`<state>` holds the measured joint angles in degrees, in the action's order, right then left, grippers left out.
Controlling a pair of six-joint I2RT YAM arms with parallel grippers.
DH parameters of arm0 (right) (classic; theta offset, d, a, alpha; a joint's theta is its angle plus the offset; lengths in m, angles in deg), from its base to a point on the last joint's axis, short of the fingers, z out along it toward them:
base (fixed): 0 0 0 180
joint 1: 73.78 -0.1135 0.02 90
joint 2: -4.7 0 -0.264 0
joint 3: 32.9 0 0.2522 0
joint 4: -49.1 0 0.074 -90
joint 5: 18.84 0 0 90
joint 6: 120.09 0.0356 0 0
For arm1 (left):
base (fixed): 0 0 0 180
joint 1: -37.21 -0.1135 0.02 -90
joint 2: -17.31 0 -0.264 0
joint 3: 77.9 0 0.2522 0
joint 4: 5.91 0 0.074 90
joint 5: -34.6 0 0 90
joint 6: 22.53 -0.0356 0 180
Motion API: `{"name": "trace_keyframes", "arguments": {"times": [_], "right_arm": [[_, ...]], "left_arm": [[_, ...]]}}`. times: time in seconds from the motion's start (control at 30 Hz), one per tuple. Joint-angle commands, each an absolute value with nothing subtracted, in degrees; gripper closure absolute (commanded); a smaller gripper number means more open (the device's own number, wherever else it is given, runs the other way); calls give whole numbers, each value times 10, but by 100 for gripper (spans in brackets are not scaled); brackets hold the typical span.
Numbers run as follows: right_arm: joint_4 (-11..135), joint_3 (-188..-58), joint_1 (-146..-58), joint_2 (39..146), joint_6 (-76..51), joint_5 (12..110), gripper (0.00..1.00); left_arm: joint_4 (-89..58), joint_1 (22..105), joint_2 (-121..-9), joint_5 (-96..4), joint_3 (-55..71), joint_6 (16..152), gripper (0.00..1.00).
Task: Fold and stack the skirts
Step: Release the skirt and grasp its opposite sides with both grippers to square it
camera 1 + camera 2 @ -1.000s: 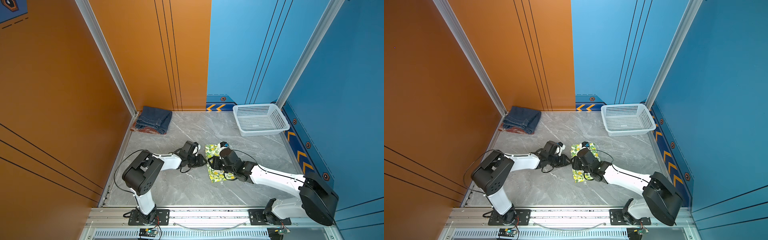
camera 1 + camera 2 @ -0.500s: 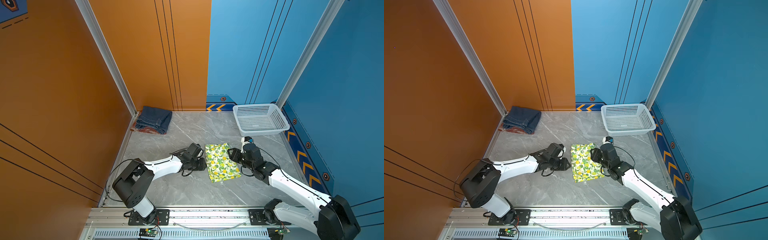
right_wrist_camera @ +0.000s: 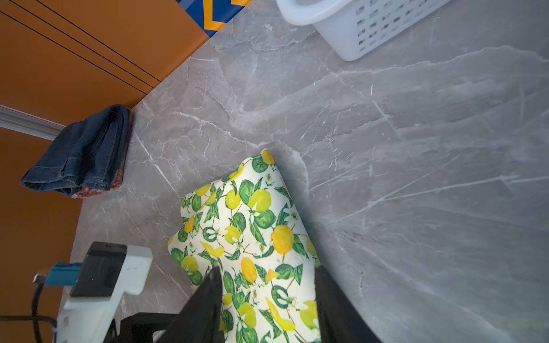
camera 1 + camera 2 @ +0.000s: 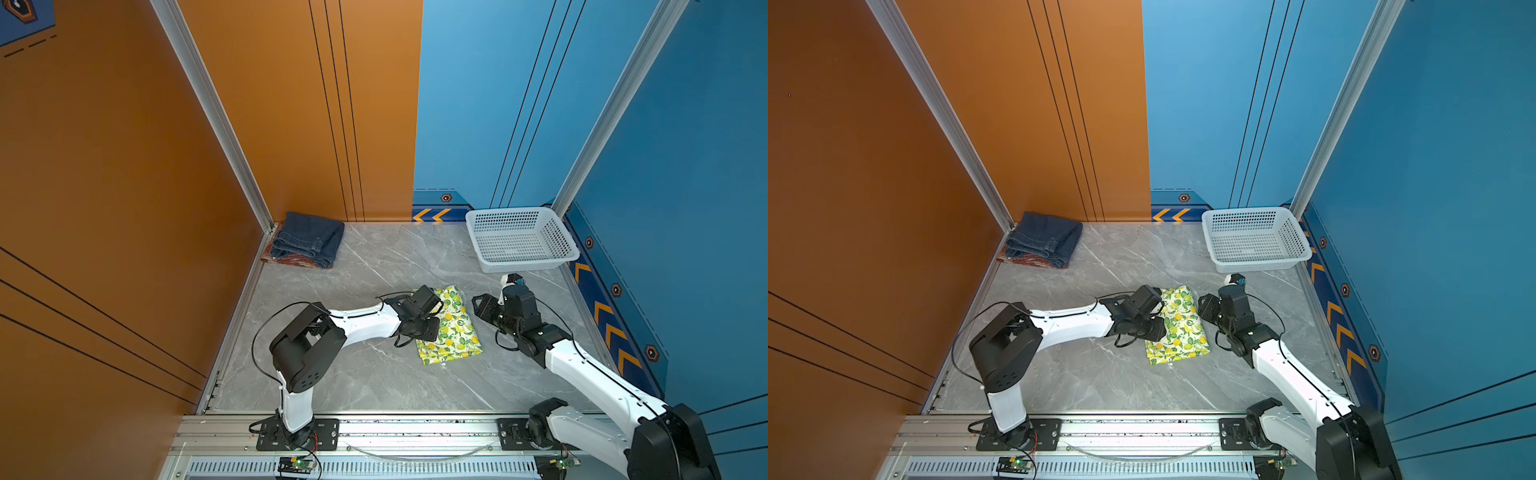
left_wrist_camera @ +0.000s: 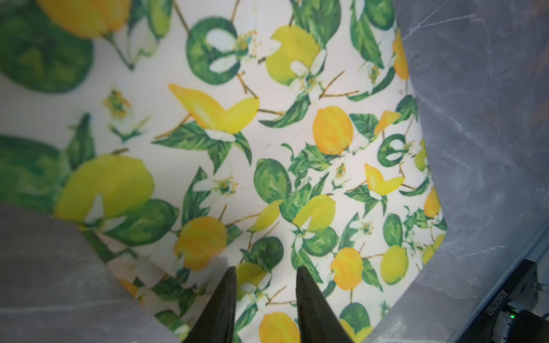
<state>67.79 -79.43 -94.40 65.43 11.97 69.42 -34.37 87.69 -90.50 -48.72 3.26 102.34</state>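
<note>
on the grey worktop in a top view, three skirts, one folded lemon skirt at centre, one denim skirt stacked on one plaid skirt in the far left corner, one basket, left wrist view, left gripper parted over the lemon skirt, pinching nothing, right wrist view, right gripper half open, empty

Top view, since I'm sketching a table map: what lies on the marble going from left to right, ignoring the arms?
Folded denim skirt → lemon-print skirt → white perforated basket.
</note>
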Motion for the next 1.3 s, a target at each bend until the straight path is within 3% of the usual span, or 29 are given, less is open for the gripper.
{"name": "trace_keyframes", "arguments": {"times": [0.0, 0.17, 0.4, 0.67, 0.93, 1.13, 1.27], "right_arm": [[715, -802, -947, 654, 91, 704, 49], [739, -832, -975, 691, 65, 731, 50], [731, -878, -1005, 791, 37, 742, 59], [689, -912, -1033, 912, 30, 746, 71], [673, -931, -1067, 991, 49, 748, 75], [676, -934, -1083, 1003, 64, 759, 74], [687, -935, -1086, 1006, 68, 767, 74]], "left_arm": [[-380, 869, -922, -504, 54, 988, 69], [-386, 851, -920, -509, 33, 978, 86], [-369, 822, -908, -495, -8, 976, 98], [-346, 801, -905, -468, -29, 980, 100], [-344, 785, -885, -452, -34, 981, 100], [-343, 778, -844, -437, -32, 986, 71], [-342, 778, -838, -425, -16, 990, 66]]}}
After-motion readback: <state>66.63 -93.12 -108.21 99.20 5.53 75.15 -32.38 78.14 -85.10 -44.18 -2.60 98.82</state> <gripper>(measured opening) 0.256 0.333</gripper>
